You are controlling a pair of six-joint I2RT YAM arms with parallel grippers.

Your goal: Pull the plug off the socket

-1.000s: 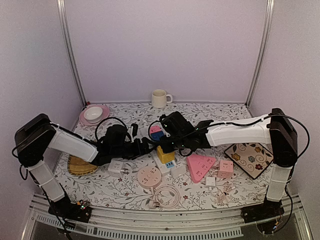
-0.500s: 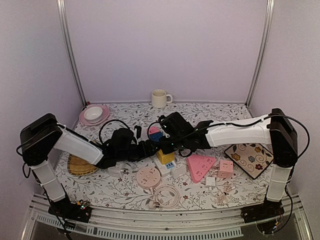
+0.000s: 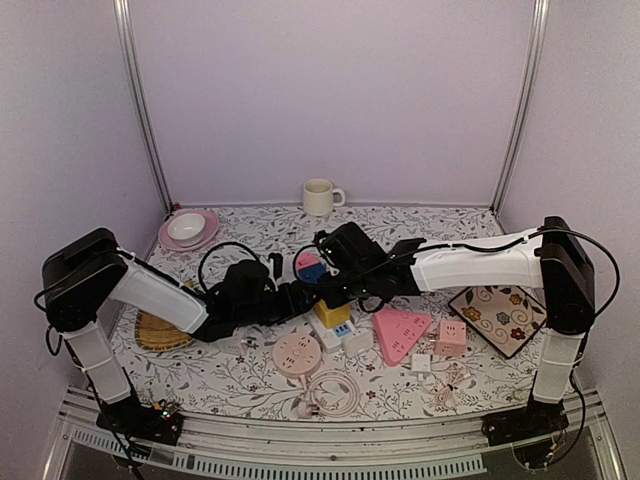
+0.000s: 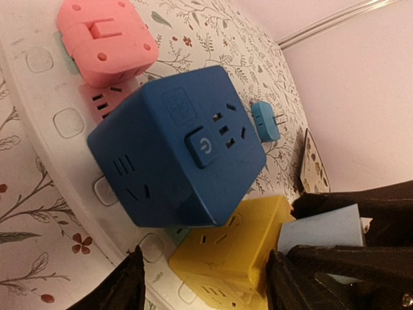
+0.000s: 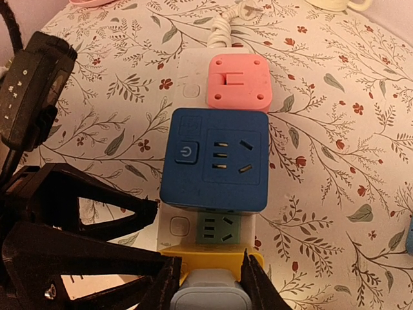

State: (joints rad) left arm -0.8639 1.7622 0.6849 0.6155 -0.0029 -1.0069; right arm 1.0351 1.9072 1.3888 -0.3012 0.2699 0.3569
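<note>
Nearest us, we see the right gripper (image 5: 210,276) clamped on the grey plug (image 5: 210,298), seated in the yellow cube socket (image 4: 239,226) on the white strip (image 5: 193,74), which runs away from us. The left gripper (image 4: 205,255) reaches in from the left, jaws apart astride that cube; the blue cube (image 5: 216,158) lies beyond.

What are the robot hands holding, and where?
The right hand pinches the grey-blue plug on the yellow cube socket by its sides; the left hand, open, holds nothing.
</note>
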